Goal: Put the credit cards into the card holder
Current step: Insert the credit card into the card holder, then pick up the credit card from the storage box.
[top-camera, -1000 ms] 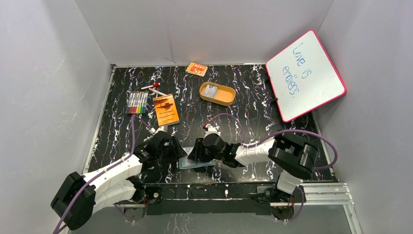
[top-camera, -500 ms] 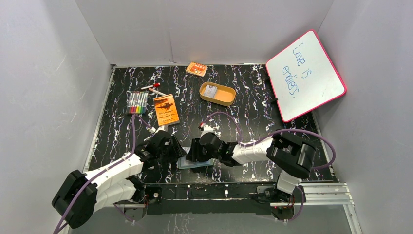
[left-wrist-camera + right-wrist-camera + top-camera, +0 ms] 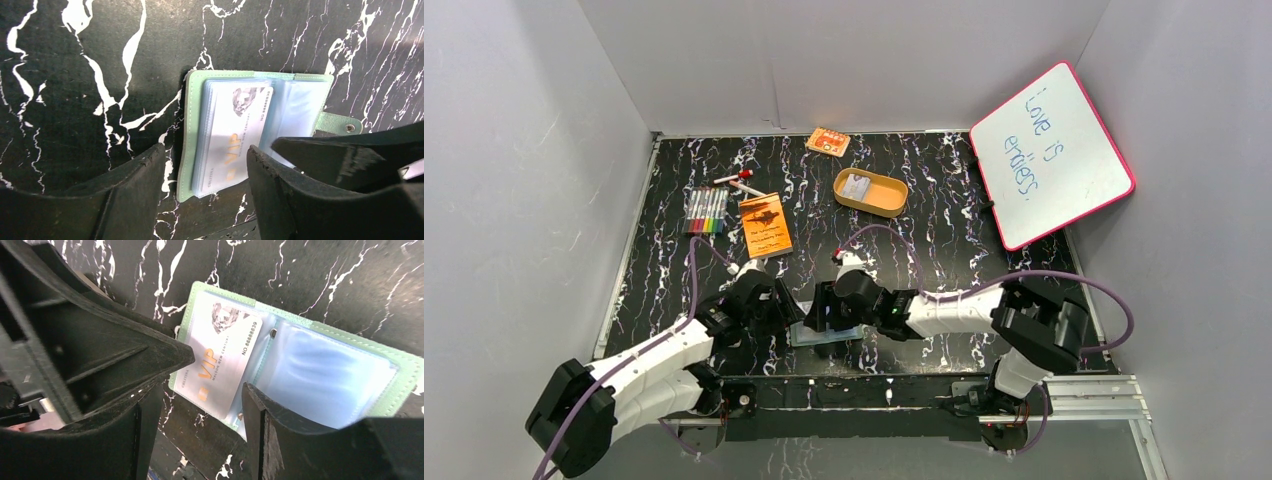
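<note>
Since a second back, my left gripper (image 3: pixel 779 305) and right gripper (image 3: pixel 822 308) have each moved only a little.

Top view: they face each other, close together, over the card holder (image 3: pixel 832 336), which lies open by the near edge.

Left wrist: my fingers stand apart, straddling the holder's card half. A credit card (image 3: pixel 235 132) marked VIP sits in that pocket.

Right wrist: my fingers stand apart above the same card, clamping nothing.

The worktop (image 3: pixel 60 100) looks like glossy black stone, white-veined. The card holder (image 3: pixel 186 150) has a matt, leather-like green cover, stitched; its pockets (image 3: pixel 320 375) are clear shiny plastic. The credit card (image 3: pixel 235 135) inside is smooth, glossy. The fingers (image 3: pixel 130 200), lower left, are rough matt black plastic.
</note>
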Motion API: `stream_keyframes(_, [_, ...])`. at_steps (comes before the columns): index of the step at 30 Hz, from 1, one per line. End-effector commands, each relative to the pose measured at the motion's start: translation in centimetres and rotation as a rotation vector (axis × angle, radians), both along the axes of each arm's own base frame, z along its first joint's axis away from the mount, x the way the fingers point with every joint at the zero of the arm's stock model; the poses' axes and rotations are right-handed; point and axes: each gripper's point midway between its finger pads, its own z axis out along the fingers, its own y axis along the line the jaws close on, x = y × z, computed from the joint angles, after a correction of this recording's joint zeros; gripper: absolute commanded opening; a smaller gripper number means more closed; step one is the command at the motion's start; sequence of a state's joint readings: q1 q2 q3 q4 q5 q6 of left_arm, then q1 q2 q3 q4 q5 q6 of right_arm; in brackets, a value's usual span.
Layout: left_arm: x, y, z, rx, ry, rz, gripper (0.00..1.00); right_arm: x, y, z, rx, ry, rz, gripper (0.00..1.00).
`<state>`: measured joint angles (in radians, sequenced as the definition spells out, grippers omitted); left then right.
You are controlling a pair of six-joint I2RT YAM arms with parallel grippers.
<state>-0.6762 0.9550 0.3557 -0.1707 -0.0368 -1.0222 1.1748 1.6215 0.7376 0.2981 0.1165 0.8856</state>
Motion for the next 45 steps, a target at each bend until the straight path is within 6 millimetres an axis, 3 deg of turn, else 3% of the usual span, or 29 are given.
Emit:
stream_keyframes(1, [-0.6, 1.4, -0.2, 0.069, 0.024, 0.017, 0.59, 1.3, 0.1, 4.2, 0.058, -0.081, -0.046, 0.68])
stream_keyframes(8, [0.3, 1.6, 2.4, 0.07, -0.037, 0.03, 0.6, 2.2, -3.3, 7.6, 0.04, -0.185, -0.106, 0.66])
stream_keyframes(13, [1.2, 0.5, 5.4, 0.017, -0.121, -0.013, 0.61, 2.9, -6.3, 7.2, 0.011, -0.18, -0.133, 0.62])
stream_keyframes(15, [1.5, -0.7, 6.5, -0.031, -0.147, -0.055, 0.62, 3.6, -7.8, 7.4, 0.023, -0.179, -0.164, 0.62])
stream_keyframes(21, [2.3, -4.2, 8.3, -0.126, -0.168, -0.178, 0.6, 7.3, -12.7, 10.9, 0.095, -0.289, -0.245, 0.63])
stream_keyframes(26, [2.3, -4.7, 8.0, -0.119, -0.161, -0.216, 0.55, 9.7, -14.9, 13.6, 0.031, -0.407, -0.294, 0.63])
stream_keyframes(31, [2.3, -3.0, 7.8, -0.074, -0.184, -0.161, 0.54, 14.6, -16.1, 17.5, 0.115, -0.418, -0.335, 0.62])
stream_keyframes(35, [2.6, -1.8, 8.1, -0.046, -0.208, -0.104, 0.55, 20.7, -17.0, 19.3, 0.171, -0.417, -0.436, 0.6])
stream_keyframes(40, [2.5, -1.5, 8.1, -0.023, -0.194, -0.102, 0.56, 28.4, -16.4, 17.4, 0.146, -0.336, -0.487, 0.58])
stream_keyframes(41, [2.5, -1.4, 8.0, -0.013, -0.187, -0.103, 0.56, 29.7, -16.0, 15.7, 0.131, -0.3, -0.491, 0.59])
stream_keyframes(45, [2.6, -1.1, 7.8, 0.016, -0.179, -0.105, 0.56, 32.7, -14.2, 12.9, 0.144, -0.216, -0.494, 0.59])
